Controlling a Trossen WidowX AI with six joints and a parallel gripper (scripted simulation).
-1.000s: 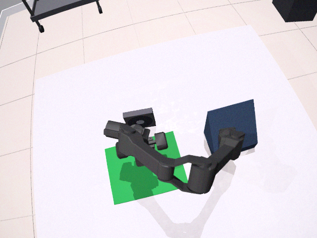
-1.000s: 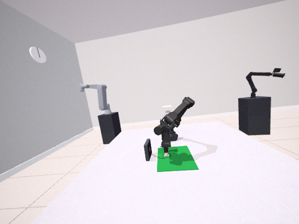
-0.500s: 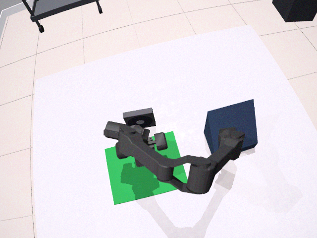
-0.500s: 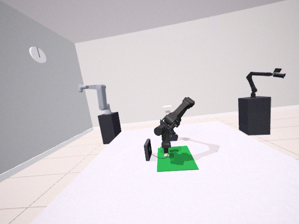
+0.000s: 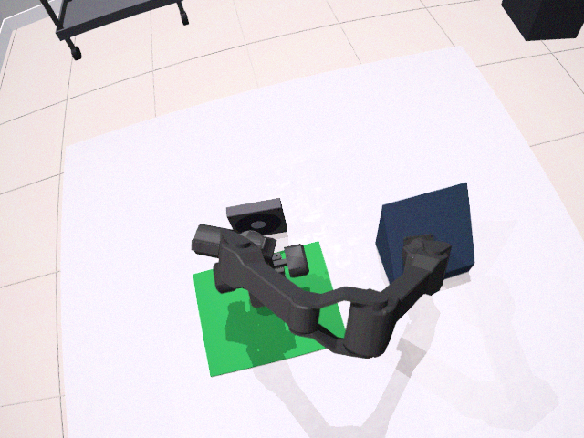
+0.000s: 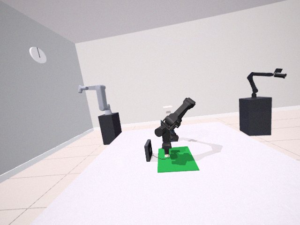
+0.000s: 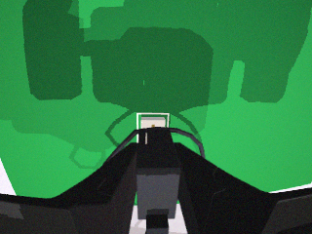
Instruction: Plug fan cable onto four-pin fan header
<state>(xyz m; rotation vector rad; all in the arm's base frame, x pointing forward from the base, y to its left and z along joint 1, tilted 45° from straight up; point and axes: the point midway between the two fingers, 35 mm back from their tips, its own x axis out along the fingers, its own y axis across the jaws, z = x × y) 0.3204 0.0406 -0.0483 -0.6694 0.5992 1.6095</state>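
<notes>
The green board [image 5: 212, 349] [image 6: 167, 168] [image 7: 273, 161] lies flat. The pale four-pin header [image 7: 153, 119] [image 6: 166, 155] sits on it inside a white outline. My gripper [image 7: 155, 150] [image 6: 167, 153] is shut on the black plug [image 7: 156, 141], low over the header. In the wrist view the plug covers the header's near part; a pin shows at its edge. How deep the plug sits cannot be told. The dark cable [image 7: 201, 146] [image 6: 160, 158] loops out to both sides of the plug and runs to the fan. In the top view the arm hides the fingertips, plug and header.
The dark square fan [image 5: 257, 224] [image 6: 148, 150] stands upright just beyond the board's edge. A dark blue block [image 5: 424, 216] stands to the right, by the arm's base. The arm's shadow falls across the board.
</notes>
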